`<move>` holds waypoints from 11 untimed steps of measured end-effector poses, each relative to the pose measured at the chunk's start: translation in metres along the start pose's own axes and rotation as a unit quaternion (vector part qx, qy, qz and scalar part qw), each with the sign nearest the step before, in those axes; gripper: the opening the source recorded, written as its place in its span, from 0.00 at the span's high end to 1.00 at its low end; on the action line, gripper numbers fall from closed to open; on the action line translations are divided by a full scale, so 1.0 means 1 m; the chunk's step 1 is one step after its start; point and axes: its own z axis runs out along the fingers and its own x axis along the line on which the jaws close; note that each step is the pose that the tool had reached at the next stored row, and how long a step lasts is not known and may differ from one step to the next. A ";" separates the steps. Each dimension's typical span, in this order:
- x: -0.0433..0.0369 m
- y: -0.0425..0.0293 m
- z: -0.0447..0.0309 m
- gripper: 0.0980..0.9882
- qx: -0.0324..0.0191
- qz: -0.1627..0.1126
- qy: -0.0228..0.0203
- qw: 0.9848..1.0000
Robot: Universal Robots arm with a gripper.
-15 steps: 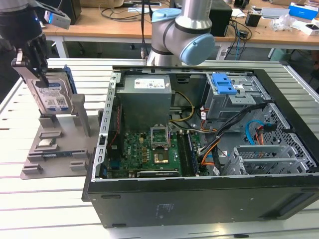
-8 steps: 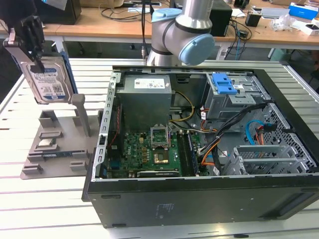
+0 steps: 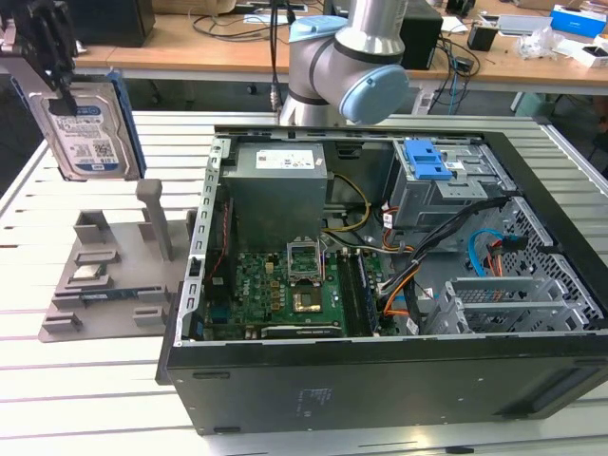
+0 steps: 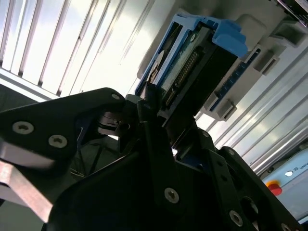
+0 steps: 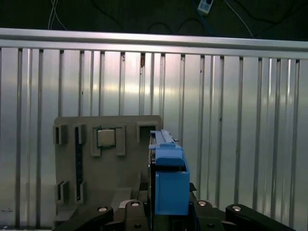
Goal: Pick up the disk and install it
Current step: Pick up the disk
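You've got the end effector (image 3: 65,97) clamped on the hard drive (image 3: 90,133), hanging it upright above the grey holder (image 3: 104,271) on the tabletop (image 3: 95,399), high enough to clear its posts, outside the open computer case (image 3: 380,380).

A black metal computer tower case (image 3: 380,380) lies on its side, panel off, filling the middle and the exterior view's right. Inside it, a green motherboard (image 3: 285,294) sits at lower left, with a grey metal power supply box with a white sticker (image 3: 277,195) above it. A small blue plastic latch plate (image 3: 425,160) is at upper right. A grey plastic parts holder (image 3: 114,285) rests at the exterior view's left on the slatted aluminium table (image 3: 85,399). In the first wrist view, a small square chip (image 5: 106,138) sits in one of its pockets.
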 end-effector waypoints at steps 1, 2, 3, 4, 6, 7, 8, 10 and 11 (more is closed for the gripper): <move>-0.0003 0.0000 -0.0024 0.70 0.000 0.000 0.000 1.000; -0.0007 0.0000 -0.0050 0.70 0.000 0.000 0.000 1.000; -0.0009 0.0000 -0.0071 0.70 0.000 0.000 0.000 1.000; -0.0014 0.0000 -0.0106 0.70 0.000 0.000 0.000 1.000; -0.0024 0.0000 -0.0169 0.70 0.000 0.000 0.000 1.000; -0.0029 0.0000 -0.0197 0.70 0.000 0.000 0.000 1.000; -0.0032 0.0000 -0.0217 0.70 0.000 0.000 0.000 1.000; -0.0042 0.0000 -0.0269 0.70 0.000 0.000 0.000 1.000; -0.0047 0.0000 -0.0295 0.70 0.000 0.000 0.000 1.000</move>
